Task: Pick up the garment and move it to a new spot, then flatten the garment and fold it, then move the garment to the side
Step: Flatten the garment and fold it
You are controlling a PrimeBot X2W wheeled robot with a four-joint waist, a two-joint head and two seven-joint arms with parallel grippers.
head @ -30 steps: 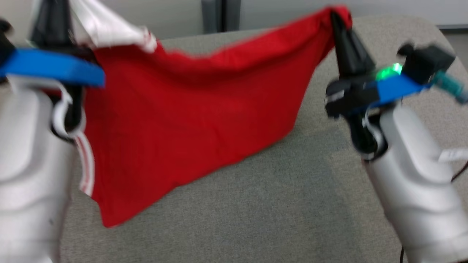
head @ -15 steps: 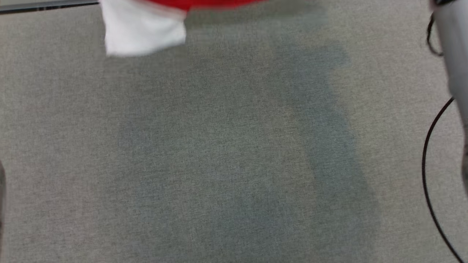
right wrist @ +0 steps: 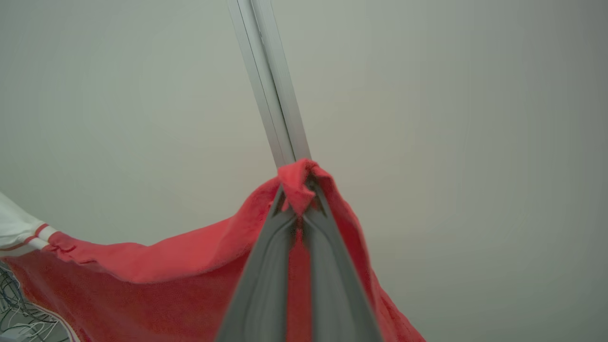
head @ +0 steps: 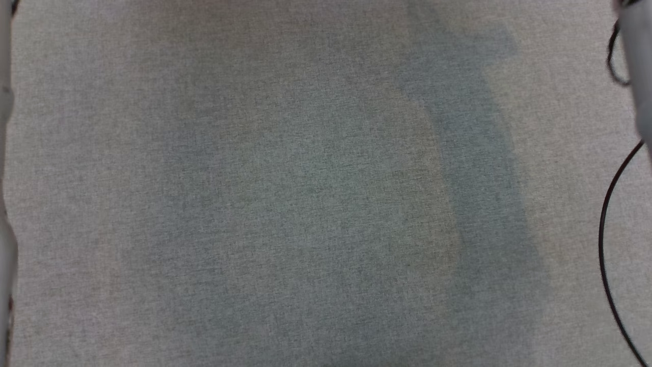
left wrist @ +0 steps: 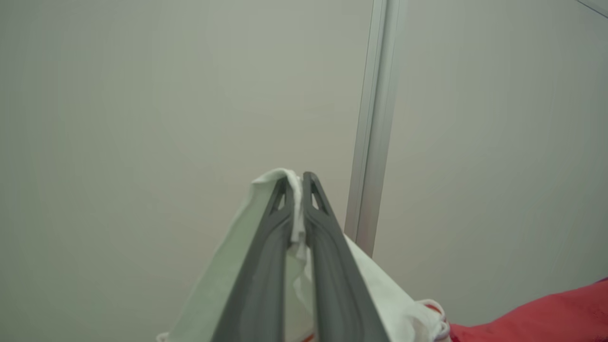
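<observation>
The garment is red with white parts and red-and-white trim, and it hangs in the air between both arms. In the left wrist view my left gripper is shut on a white fold of the garment; its red body shows at the lower right. In the right wrist view my right gripper is shut on a bunched red edge of the garment, which sags down to the left toward a white striped part. Both grippers point at a pale wall.
The head view looks straight down on the grey fabric table top, with soft shadows across it. A pale forearm and a black cable run along the right edge. A metal wall strip stands behind the garment.
The head view has tilted down, so the garment and both grippers have left it; a white corner still showed at the top half a second ago. Both grips stay shut.
</observation>
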